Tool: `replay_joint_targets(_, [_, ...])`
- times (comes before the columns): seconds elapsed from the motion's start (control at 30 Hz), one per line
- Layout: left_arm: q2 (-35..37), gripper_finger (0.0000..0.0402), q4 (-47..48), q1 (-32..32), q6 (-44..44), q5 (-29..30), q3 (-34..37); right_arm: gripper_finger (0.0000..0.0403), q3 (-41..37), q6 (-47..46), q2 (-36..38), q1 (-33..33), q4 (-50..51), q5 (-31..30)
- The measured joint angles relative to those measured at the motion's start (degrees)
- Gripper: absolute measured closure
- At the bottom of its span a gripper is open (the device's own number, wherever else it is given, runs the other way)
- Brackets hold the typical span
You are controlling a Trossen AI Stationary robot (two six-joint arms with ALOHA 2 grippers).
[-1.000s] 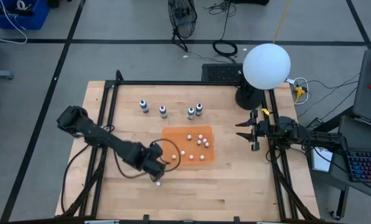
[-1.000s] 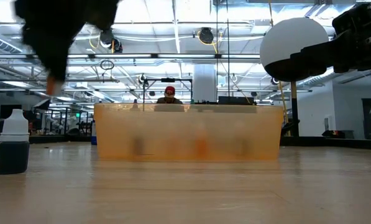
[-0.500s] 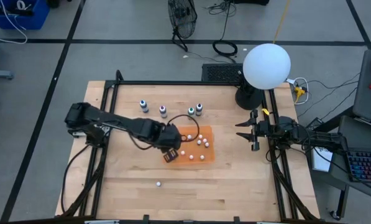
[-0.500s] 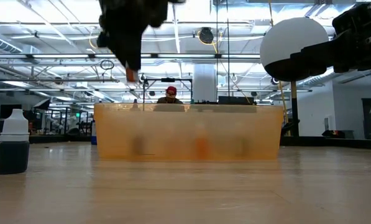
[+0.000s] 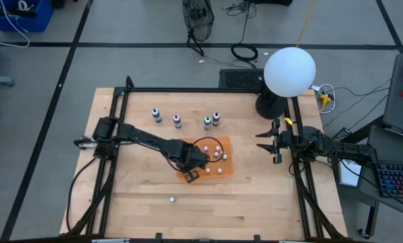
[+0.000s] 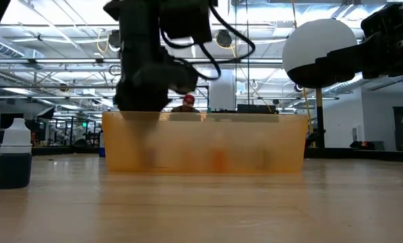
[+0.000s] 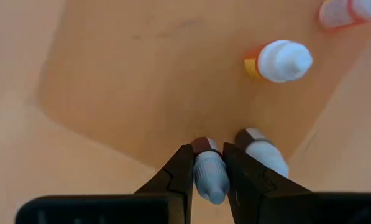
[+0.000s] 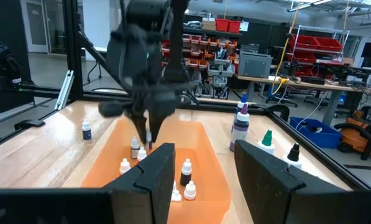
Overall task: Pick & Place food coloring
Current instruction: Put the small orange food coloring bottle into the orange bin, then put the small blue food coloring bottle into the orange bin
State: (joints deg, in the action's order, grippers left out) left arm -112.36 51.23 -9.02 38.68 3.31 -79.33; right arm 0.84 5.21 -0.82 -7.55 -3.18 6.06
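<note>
The food coloring stands in a row on the table's far side: blue [image 5: 156, 115], purple [image 5: 177, 120], green [image 5: 207, 121] and black [image 5: 217, 118] bottles, upright on their bases; the right wrist view shows purple [image 8: 241, 124], green [image 8: 267, 140] and black [image 8: 293, 152]. No gripper touches them. My left gripper [image 5: 192, 174] hangs over the near-left corner of the orange tray [image 5: 223, 143], shut on a tiny white-capped bottle [image 7: 209, 177]. My right gripper [image 5: 277, 145] waits open at the table's right edge. My left gripper pinches the tiny bottle between its two fingers [image 7: 180, 168], coming from above and pointing down. The bottle lies along the fingers, its reddish end [image 7: 204, 144] sticking out past the fingertips toward the tray and its white part between them. It hangs just over the tray's corner.
Several more tiny white-capped bottles lie in the tray [image 7: 281, 61]. One small white piece [image 5: 172, 199] sits on the bare wood near the table's near edge. A lamp with a white globe [image 5: 289, 71] stands at the far right corner. A black frame rails the table.
My left gripper, shut on the tiny bottle throughout, has swung from the table's near-left area up and toward the right and far side, then come down over the tray's near-left corner. The white piece on the wood has stayed put.
</note>
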Motion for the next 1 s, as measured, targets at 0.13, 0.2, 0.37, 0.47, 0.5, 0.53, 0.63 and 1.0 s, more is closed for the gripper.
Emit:
replay_joint_targets(0.13, [-2.0,0.0334,-2.4,0.0,-1.2,-1.7,-0.1,0.0247,0.0,0.0,0.0,0.0,0.0,0.0])
replay_joint_targets(0.2, [-2.4,0.0334,-2.6,0.1,-1.6,-2.2,-0.2,0.0247,0.0,0.0,0.0,0.0,0.0,0.0])
replay_joint_targets(0.37, [-1.9,0.0297,-2.8,0.0,-1.5,-2.8,0.0,0.0248,0.0,0.0,0.0,0.0,0.0,0.0])
replay_joint_targets(0.47, [-1.0,0.0239,-2.8,-0.1,-1.2,-3.2,0.2,0.0248,0.0,0.0,0.0,0.0,0.0,0.0])
replay_joint_targets(0.5, [-0.2,0.0223,-2.7,-0.1,-1.0,-3.2,0.2,0.0248,0.0,0.0,0.0,0.0,0.0,0.0])
replay_joint_targets(0.53, [0.7,0.0210,-2.7,-0.1,-1.0,-3.2,0.2,0.0248,0.0,0.0,0.0,0.0,0.0,0.0])
replay_joint_targets(0.63, [2.1,0.0185,-2.3,-0.1,-0.7,-3.0,0.0,0.0248,0.0,0.0,0.0,0.0,0.0,0.0])
replay_joint_targets(1.0, [12.2,0.0205,3.7,-1.2,1.5,-3.5,0.0,0.0248,0.0,0.0,0.0,0.0,0.0,0.0])
